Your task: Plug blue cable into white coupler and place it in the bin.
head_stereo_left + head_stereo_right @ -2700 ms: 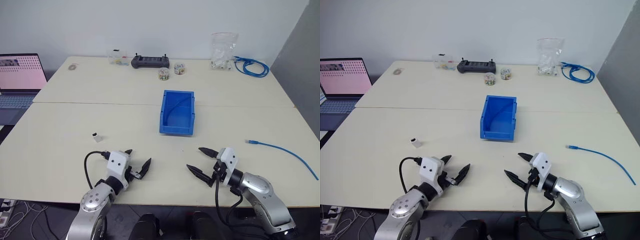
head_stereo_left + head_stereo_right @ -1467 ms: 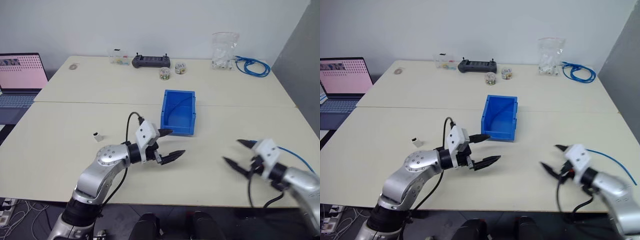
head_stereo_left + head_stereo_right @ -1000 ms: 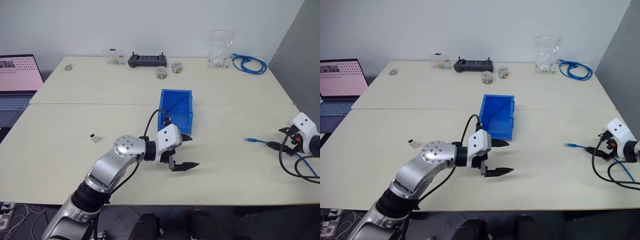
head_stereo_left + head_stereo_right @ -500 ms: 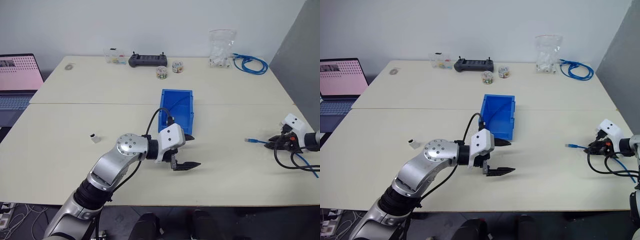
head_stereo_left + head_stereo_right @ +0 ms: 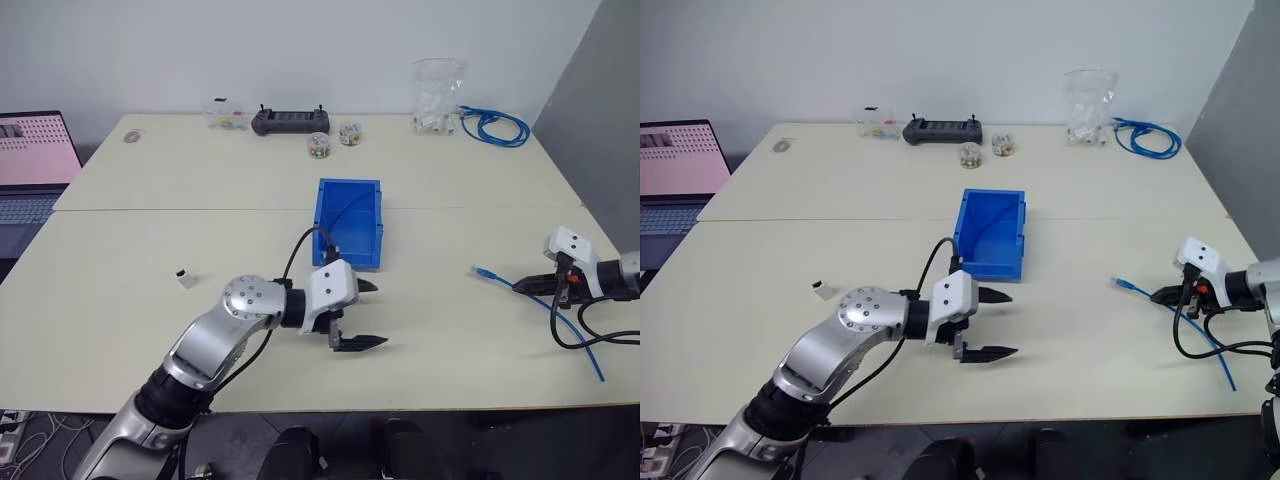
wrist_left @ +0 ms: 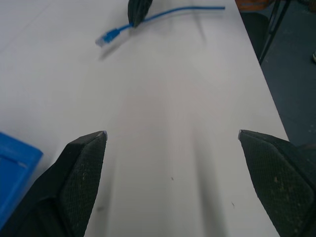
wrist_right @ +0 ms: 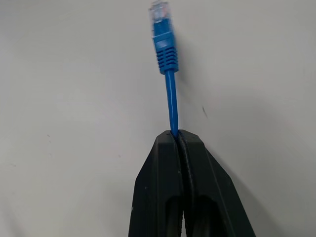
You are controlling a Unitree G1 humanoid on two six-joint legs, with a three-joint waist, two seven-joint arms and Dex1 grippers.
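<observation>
Fingers of my right gripper (image 7: 174, 134) are clamped on the blue cable (image 5: 545, 303) just behind its plug, leaving the plug free for mating. My left gripper (image 5: 365, 314) is spread wide and empty near the bin (image 5: 348, 222); the white coupler (image 5: 183, 277) lies well apart on the table.

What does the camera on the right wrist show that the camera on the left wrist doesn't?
Right wrist view: the right gripper shut on the blue cable, close up, its clear plug sticking out past the fingertips. Left wrist view: the left gripper open above the table, and a corner of the bin. Both show that cable and the tabletop.
</observation>
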